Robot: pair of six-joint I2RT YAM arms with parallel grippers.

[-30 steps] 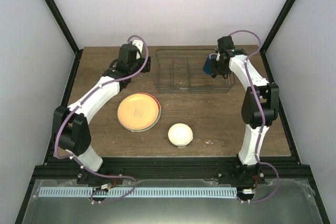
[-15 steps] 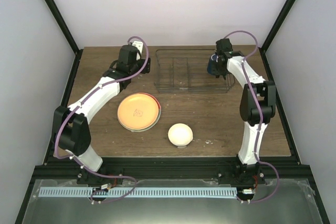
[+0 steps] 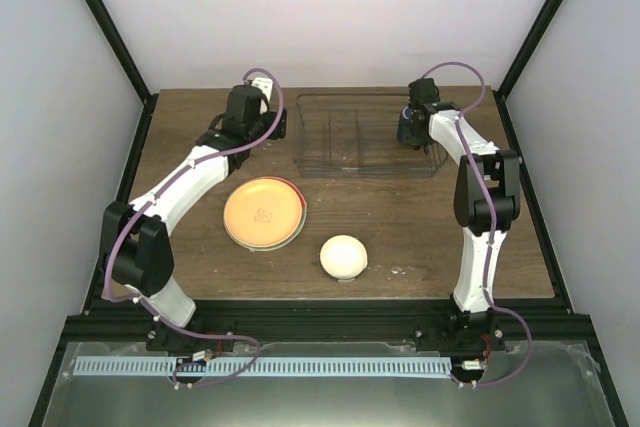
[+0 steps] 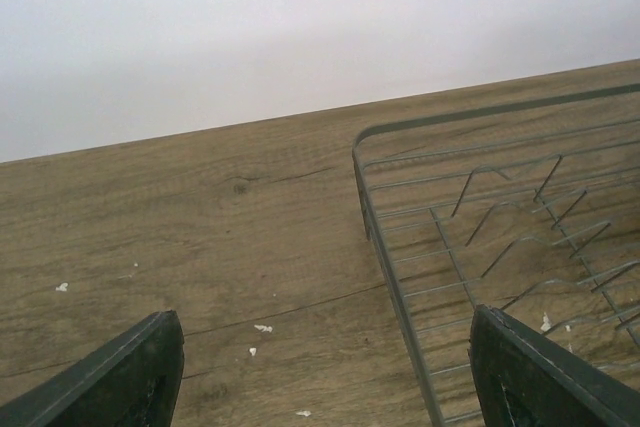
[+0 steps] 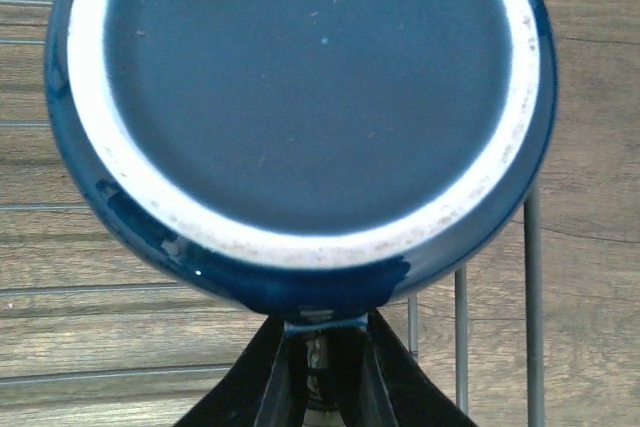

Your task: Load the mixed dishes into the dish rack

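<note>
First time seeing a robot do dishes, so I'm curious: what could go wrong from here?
The right gripper pinches the dark blue mug at just one narrow spot on its side, so it might slip or swing. It hangs over the wires of the dish rack and could land crooked on one. The open left gripper hovers by the rack's corner; a careless move could shove the rack.

Top view: high above near edge, looks down over whole counter (image 3: 400, 217). Left wrist: well above the counter, near dish rack (image 4: 395, 287) corner, shared with top. Right wrist: tight on dark blue mug (image 5: 320, 97) base.
</note>
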